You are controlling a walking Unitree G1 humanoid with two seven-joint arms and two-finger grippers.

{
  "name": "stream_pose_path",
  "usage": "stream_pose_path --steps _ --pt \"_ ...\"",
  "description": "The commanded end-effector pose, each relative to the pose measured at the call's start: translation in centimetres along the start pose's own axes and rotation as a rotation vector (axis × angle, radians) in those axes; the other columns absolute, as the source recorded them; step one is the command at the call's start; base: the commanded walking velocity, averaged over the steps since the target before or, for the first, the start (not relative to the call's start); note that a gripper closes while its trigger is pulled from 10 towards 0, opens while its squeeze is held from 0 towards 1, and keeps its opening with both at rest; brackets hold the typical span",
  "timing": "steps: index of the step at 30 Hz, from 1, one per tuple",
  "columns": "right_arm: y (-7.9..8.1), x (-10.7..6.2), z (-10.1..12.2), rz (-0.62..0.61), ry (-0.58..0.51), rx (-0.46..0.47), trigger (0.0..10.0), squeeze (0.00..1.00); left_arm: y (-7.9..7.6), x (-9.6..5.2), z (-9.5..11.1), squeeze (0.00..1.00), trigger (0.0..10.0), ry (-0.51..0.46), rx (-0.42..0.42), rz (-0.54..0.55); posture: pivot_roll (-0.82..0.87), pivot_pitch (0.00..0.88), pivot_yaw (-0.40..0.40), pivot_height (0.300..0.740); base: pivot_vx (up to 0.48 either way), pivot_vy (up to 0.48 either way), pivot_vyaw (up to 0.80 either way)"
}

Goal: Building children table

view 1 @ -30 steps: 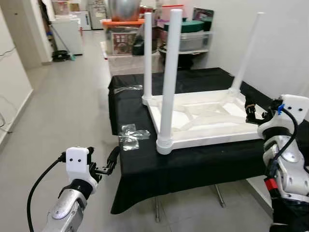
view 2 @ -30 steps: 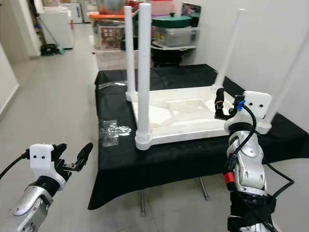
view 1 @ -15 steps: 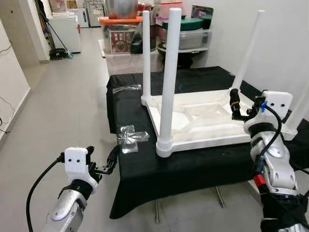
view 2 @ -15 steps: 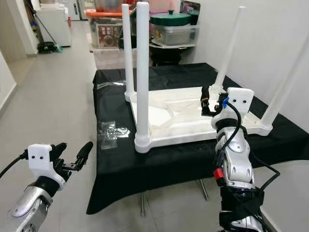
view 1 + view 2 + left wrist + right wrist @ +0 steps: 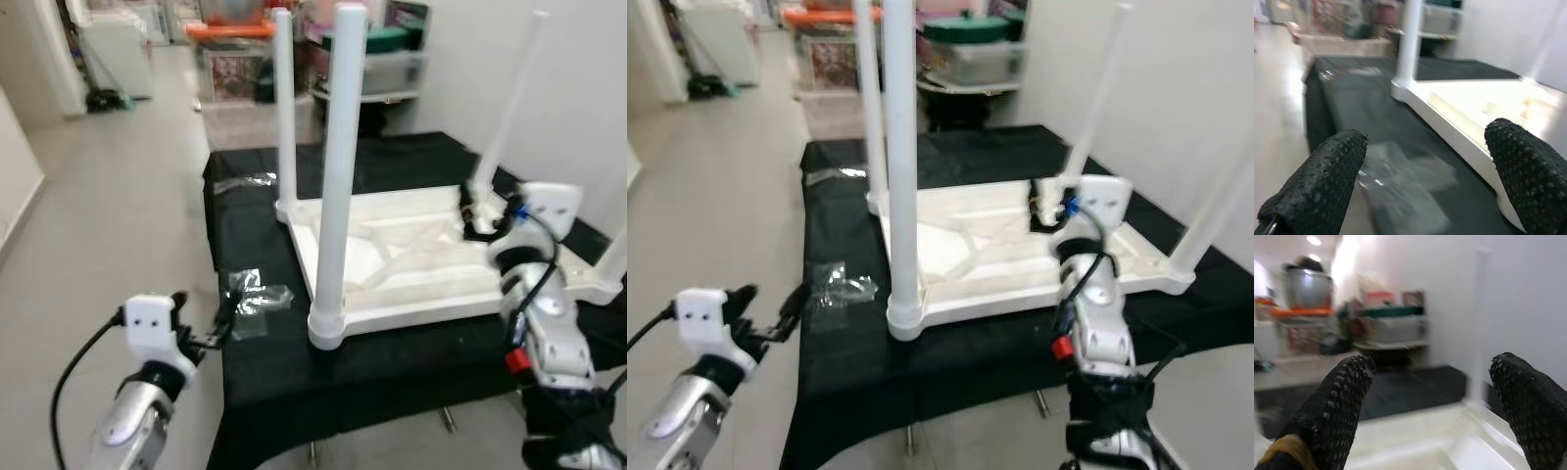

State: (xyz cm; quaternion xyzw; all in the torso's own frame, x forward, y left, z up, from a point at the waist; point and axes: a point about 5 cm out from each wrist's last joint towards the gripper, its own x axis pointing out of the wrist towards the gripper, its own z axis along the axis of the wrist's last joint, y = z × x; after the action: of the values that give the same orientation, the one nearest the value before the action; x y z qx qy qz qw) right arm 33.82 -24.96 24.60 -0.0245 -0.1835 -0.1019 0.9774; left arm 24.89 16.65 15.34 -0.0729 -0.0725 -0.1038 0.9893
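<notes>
Left gripper [image 5: 221,320] held low and forward, fingers spread apart. Right gripper [image 5: 474,210] raised, fingers parted wide.

No legible text, label, brand, number or sign is shown in any view; the patterned front of the box [image 5: 235,73] at the far end of the room is too blurred for any lettering to be made out.
</notes>
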Motion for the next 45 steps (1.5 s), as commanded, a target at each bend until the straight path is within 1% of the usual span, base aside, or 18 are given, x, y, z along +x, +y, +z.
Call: stream_pose_path --steps 1,5,9,11,13,15,18,20,24,27,29,30,31,32,34,36,40,45 --pt "1.5 0.2 0.1 0.041 -0.015 0.010 10.0 0.00 0.9 -0.4 0.1 0.00 10.0 0.004 0.021 0.034 0.08 0.000 -0.052 0.740 0.266 0.000 0.46" --pt "1.3 0.5 0.3 0.035 -0.016 0.024 10.0 0.00 0.8 -0.4 0.0 0.00 10.0 0.005 0.018 0.037 0.08 0.000 -0.054 0.740 0.000 0.000 0.00" --pt "1.2 0.6 0.3 0.080 -0.015 0.012 10.0 0.00 0.8 -0.4 0.0 0.00 10.0 0.009 0.022 0.042 0.08 0.000 -0.052 0.740 0.000 0.000 0.00" --pt "0.8 0.8 0.4 0.083 -0.018 0.008 10.0 0.00 0.7 -0.4 -0.1 0.00 10.0 0.010 0.023 0.042 0.08 0.000 -0.052 0.740 0.000 0.000 0.00" --pt "-0.5 1.6 1.0 0.087 -0.032 -0.005 10.0 0.00 0.7 -0.4 -0.1 0.00 10.0 0.012 0.024 0.040 0.08 0.000 -0.051 0.740 0.000 0.000 0.00" --pt "-1.1 2.0 1.5 0.106 -0.045 -0.013 10.0 0.00 0.8 -0.4 -0.1 0.00 10.0 0.013 0.024 0.040 0.08 0.000 -0.051 0.740 0.000 0.000 0.00" --pt "-2.5 3.0 2.8 0.377 -0.040 0.046 10.0 0.00 0.6 -0.4 -0.2 0.00 10.0 0.019 0.017 0.027 0.08 0.000 -0.055 0.740 0.000 0.000 0.00" --pt "-2.7 3.1 3.0 0.422 -0.040 0.051 10.0 0.00 0.6 -0.4 -0.2 0.00 10.0 0.020 0.016 0.024 0.08 0.000 -0.055 0.740 0.000 0.000 0.00" --pt "-4.3 3.0 3.6 0.663 0.046 0.002 10.0 0.00 0.7 -0.6 -0.3 0.00 10.0 0.026 0.017 0.022 0.08 0.000 -0.060 0.740 0.000 0.000 0.00" --pt "-4.6 2.9 3.4 0.700 0.072 0.006 10.0 0.00 0.7 -0.6 -0.4 0.00 10.0 0.027 0.017 0.022 0.08 0.000 -0.060 0.740 0.000 0.000 0.00" --pt "-5.2 2.5 3.1 0.819 0.139 0.073 10.0 0.00 0.6 -0.7 -0.4 0.00 10.0 0.029 0.016 0.015 0.09 0.000 -0.062 0.740 0.000 0.000 0.00" --pt "-5.2 2.5 3.1 0.819 0.139 0.073 10.0 0.00 0.6 -0.7 -0.4 0.00 10.0 0.029 0.016 0.015 0.09 0.000 -0.062 0.740 0.000 0.000 0.00" --pt "-5.5 2.3 3.0 0.880 0.166 0.095 10.0 0.00 0.6 -0.7 -0.4 0.00 10.0 0.030 0.016 0.012 0.09 0.000 -0.062 0.740 0.000 0.000 0.00" --pt "-5.5 2.1 2.8 0.945 0.197 0.120 10.0 0.00 0.6 -0.7 -0.3 0.00 10.0 0.030 0.017 0.009 0.09 0.000 -0.060 0.740 0.000 0.000 0.00" --pt "-5.4 2.0 2.6 0.989 0.219 0.134 10.0 0.00 0.6 -0.6 -0.3 0.00 10.0 0.030 0.018 0.007 0.09 0.000 -0.060 0.740 0.000 0.000 0.00" --pt "-4.6 1.6 2.2 1.093 0.247 0.172 10.0 0.00 0.6 -0.6 -0.3 0.00 10.0 0.031 0.018 0.001 0.09 0.000 -0.061 0.740 0.000 0.000 0.00" --pt "-3.2 0.9 1.8 1.235 0.269 0.159 10.0 0.00 0.5 -0.6 -0.3 0.00 10.0 0.032 0.018 -0.007 0.10 0.000 -0.062 0.740 0.000 0.000 0.00" --pt "-2.2 0.6 1.4 1.323 0.298 0.132 10.0 0.00 0.6 -0.6 -0.3 0.00 10.0 0.032 0.021 -0.009 0.10 0.000 -0.063 0.740 0.000 0.000 0.00"
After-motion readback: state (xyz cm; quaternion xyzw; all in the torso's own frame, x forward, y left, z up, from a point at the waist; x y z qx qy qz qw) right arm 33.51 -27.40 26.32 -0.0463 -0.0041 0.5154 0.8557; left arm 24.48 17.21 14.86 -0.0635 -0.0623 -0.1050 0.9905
